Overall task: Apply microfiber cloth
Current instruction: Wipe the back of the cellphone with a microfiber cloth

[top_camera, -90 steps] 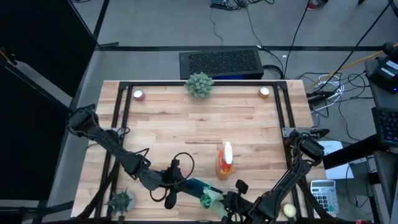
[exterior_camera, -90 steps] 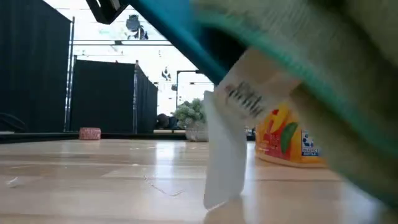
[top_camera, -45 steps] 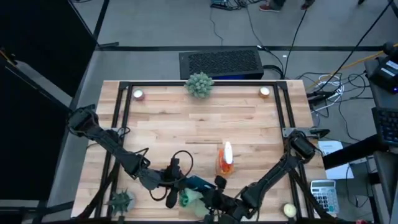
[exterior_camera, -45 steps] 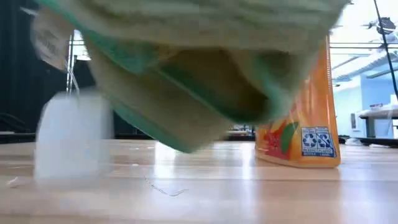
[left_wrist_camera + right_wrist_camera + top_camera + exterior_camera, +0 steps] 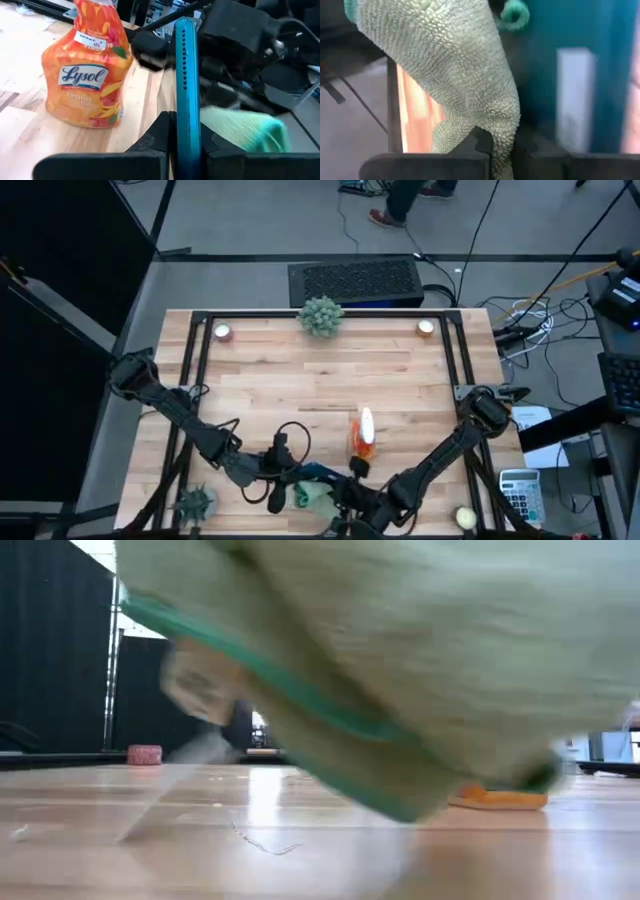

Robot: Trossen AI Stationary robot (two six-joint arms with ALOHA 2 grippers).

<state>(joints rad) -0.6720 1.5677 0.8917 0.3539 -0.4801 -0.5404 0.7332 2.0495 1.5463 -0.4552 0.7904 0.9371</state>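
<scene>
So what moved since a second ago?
The right end effector, shut on the green cloth, swept it leftward along the table's front edge, against the teal tablet. The left end effector kept clamping that tablet. The orange spray bottle and plant ball stayed put.

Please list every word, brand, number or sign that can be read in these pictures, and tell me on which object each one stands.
"Lysol": on the orange plastic spray bottle, on its front label, in the left wrist view.
"SPRAY": on the small white tag near that bottle's neck; the smaller print beside it is too blurred to read.
Under "Lysol" stand two further lines, too blurred to read.
The calculator beside the table has keys too small to read.
</scene>
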